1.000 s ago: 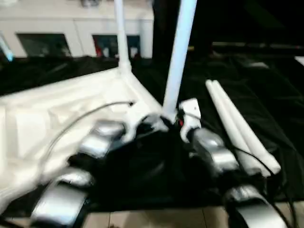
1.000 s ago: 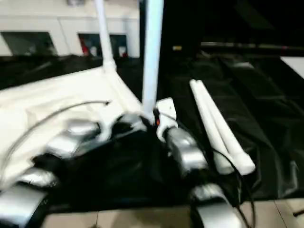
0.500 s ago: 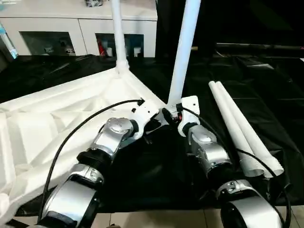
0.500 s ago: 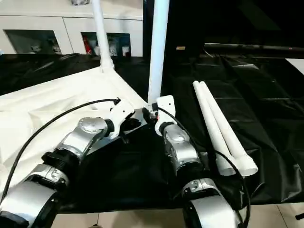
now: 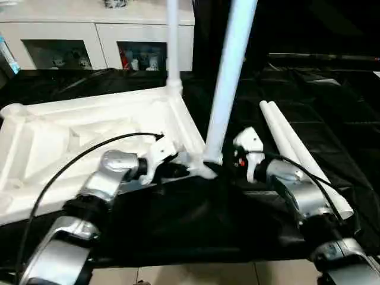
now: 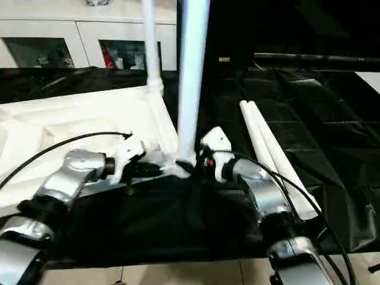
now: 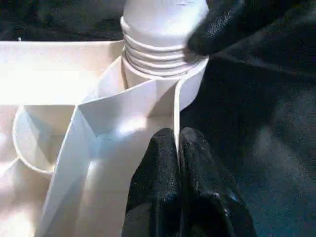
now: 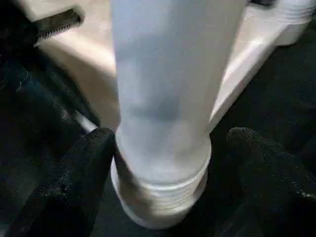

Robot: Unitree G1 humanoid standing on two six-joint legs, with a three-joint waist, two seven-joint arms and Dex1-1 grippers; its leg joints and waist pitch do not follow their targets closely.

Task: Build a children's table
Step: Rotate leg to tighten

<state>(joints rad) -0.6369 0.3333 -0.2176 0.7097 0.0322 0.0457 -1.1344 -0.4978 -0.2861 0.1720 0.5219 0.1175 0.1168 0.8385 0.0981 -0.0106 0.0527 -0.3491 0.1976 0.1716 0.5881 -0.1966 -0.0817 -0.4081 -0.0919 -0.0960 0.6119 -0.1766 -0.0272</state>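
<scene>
The tabletop (image 5: 71, 136) lies underside up on the black cloth (image 5: 178, 219), two legs standing upright in its corner sockets: the far leg (image 5: 173, 41) and the near leg (image 5: 228, 77). Two spare legs (image 5: 297, 151) lie side by side on the cloth to the right. The left gripper (image 7: 178, 148) pinches the tabletop's thin edge wall just below the near leg's threaded base. The right gripper (image 8: 165, 163) straddles that leg, jaws wide; one finger (image 8: 74, 173) touches it, the other stands clear
</scene>
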